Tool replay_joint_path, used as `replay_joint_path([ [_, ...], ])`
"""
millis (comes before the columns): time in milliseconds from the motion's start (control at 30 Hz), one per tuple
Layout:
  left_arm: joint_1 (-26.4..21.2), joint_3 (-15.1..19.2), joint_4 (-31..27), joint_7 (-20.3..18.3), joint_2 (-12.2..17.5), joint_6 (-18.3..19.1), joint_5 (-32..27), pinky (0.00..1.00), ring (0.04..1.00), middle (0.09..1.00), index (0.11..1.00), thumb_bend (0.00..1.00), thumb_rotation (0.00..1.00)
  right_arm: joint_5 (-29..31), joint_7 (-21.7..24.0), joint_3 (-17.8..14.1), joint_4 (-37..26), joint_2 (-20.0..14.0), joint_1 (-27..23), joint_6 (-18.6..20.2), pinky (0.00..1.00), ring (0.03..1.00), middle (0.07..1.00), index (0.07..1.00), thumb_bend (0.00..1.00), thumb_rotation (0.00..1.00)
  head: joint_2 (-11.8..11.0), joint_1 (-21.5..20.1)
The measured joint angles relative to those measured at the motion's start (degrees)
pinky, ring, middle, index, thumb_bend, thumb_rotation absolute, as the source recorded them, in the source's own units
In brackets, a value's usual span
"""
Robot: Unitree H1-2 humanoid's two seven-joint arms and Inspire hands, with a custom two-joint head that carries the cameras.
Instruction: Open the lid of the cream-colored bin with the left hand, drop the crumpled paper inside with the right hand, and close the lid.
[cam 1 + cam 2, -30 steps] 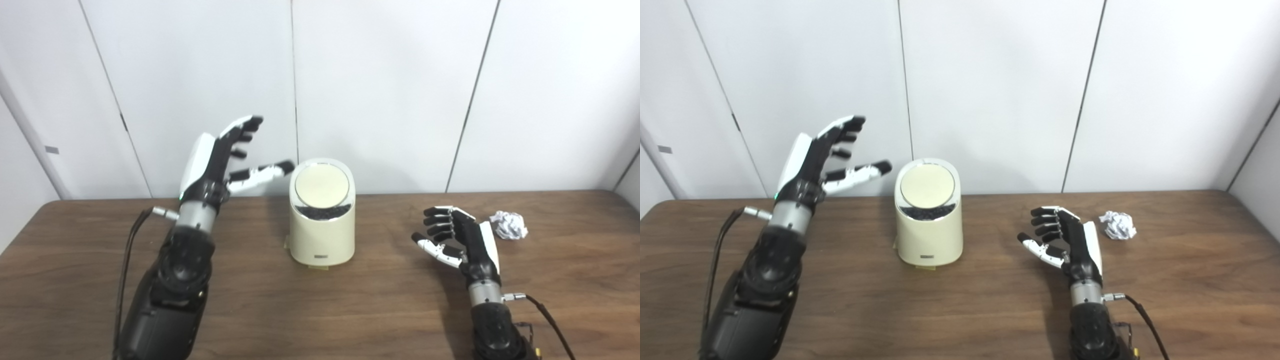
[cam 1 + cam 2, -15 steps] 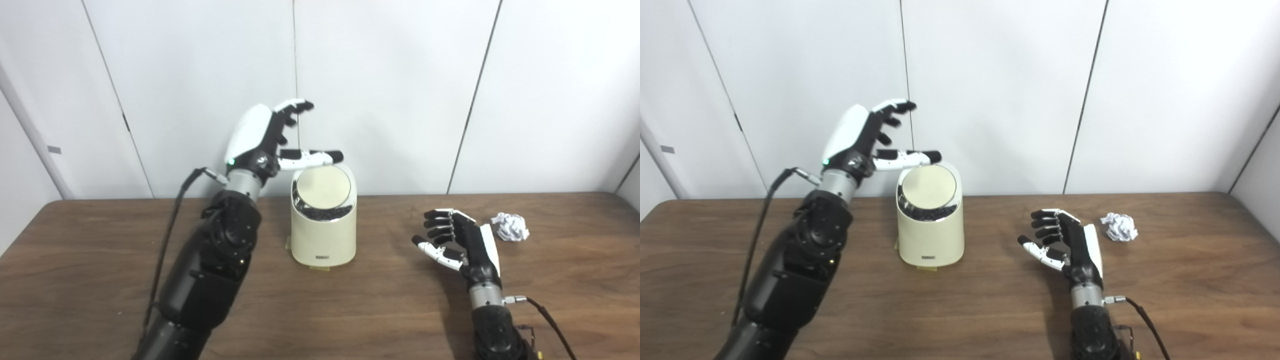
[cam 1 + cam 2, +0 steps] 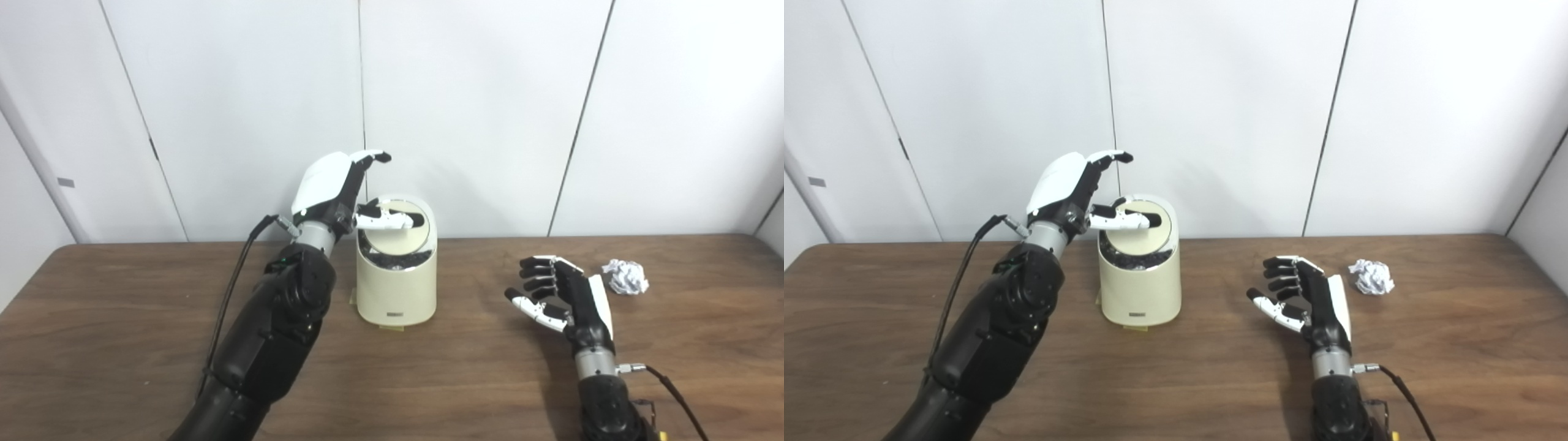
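Bin (image 3: 396, 288), cream-colored and single, is shown in the left eye view standing upright on a dark brown wooden table (image 3: 122, 343) that spans the frame. Behind the table, a wall of white panels (image 3: 478, 110) divided by thin dark seams is seen. One round lid (image 3: 401, 236) is set in the bin's slanted top, and a dark crescent gap is visible along its lower edge. Two hands are counted. The left hand (image 3: 340, 193) is raised at the bin's upper left, its thumb laid across the lid and its fingers (image 3: 373, 157) held apart above, clasping nothing. The right hand (image 3: 566, 294) is seen near the tabletop to the right of the bin, fingers loosely curled and separated, holding nothing. One piece of crumpled paper (image 3: 623, 277) lies on the table just beyond the right hand, apart from it.

In the right eye view the same count is obtained: one bin (image 3: 1139, 288), one lid (image 3: 1142, 233), one crumpled paper (image 3: 1371, 277), two hands. The left hand (image 3: 1072, 190) is again shown with its thumb over the lid; whether the lid is pressed cannot be told. The right hand (image 3: 1314, 300) is shown empty, fingers parted, between bin and paper.
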Motion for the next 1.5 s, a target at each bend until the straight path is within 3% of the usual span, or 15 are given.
replay_joint_path([
  [233, -0.01, 0.02, 0.11, 0.0, 0.56, -1.17, 0.08, 0.73, 0.884, 0.92, 0.872, 1.0, 0.39, -0.17, 0.03, 0.05, -0.1, 0.0, 0.06, 0.11, 0.48, 0.55, 0.593, 0.597, 0.38, 0.08, 0.0, 0.18],
  [433, -0.01, 0.01, 0.27, -0.1, 1.52, -1.54, 0.28, 0.79, 0.911, 0.936, 0.881, 1.0, 0.37, -0.16, 0.1, 0.05, -0.62, -0.01, 0.42, 0.16, 0.48, 0.546, 0.588, 0.593, 0.38, 0.07, 0.26, 0.35],
  [733, -0.3, -0.24, 2.85, 0.4, 2.48, -1.76, 2.07, 0.78, 0.905, 0.925, 0.866, 1.0, 0.34, -0.03, 1.03, 0.05, -0.63, -0.02, 0.43, 0.13, 0.48, 0.538, 0.578, 0.585, 0.39, 0.08, 0.26, 0.44],
  [867, -0.45, -0.28, 4.51, 1.43, 2.67, -1.85, 2.49, 0.73, 0.884, 0.923, 0.859, 1.0, 0.33, -0.15, 1.14, 0.04, -0.79, -0.02, 0.53, 0.14, 0.47, 0.531, 0.573, 0.582, 0.39, 0.08, 0.61, 0.35],
  [1067, -0.57, -0.63, 7.87, 3.61, 3.02, -3.75, 2.87, 0.8, 0.899, 0.891, 0.847, 1.0, 0.29, -0.55, 1.14, 0.04, -1.26, -0.02, 0.86, 0.49, 0.47, 0.538, 0.58, 0.584, 0.38, 0.09, 0.88, 0.18],
  [1267, -0.82, -3.61, 10.26, 5.82, 5.1, -6.21, 6.66, 0.87, 0.925, 0.873, 0.847, 1.0, 0.24, -0.66, 1.16, 0.06, -2.09, 0.0, 1.35, 1.24, 0.48, 0.544, 0.584, 0.585, 0.38, 0.07, 1.14, 0.09],
  [1500, -1.69, -7.67, 11.69, 10.34, 7.59, -10.68, 12.04, 0.93, 0.935, 0.865, 0.845, 1.0, 0.28, -0.63, 1.27, 0.09, -2.24, 0.0, 1.46, 1.22, 0.47, 0.536, 0.579, 0.584, 0.38, 0.08, 1.32, 0.09],
])
